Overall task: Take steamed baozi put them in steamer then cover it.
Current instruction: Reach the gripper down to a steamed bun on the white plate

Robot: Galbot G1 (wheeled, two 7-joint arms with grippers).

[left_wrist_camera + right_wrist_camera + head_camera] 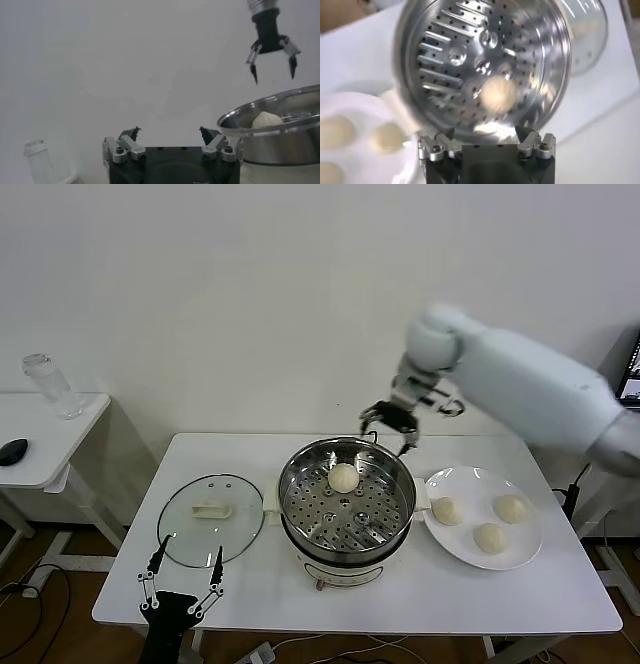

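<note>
On a white table (400,604) against a bare wall, the steamer (346,502) holds one bun (343,477). Three buns (488,536) wait on the plate (455,544), nearest the right gripper (388,424), fingers apart, empty; left gripper (183,576) idles spread beside the lid (211,519).

Plain white wall (250,304), white side table (50,449), brown floor (60,624).

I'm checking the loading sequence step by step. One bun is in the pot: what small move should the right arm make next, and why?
Probably swing the right gripper sideways toward the white plate for another baozi. It hangs open and empty above the steamer's far rim, one baozi lies on the tray, and three baozi wait on the plate. The cover lies off.
</note>
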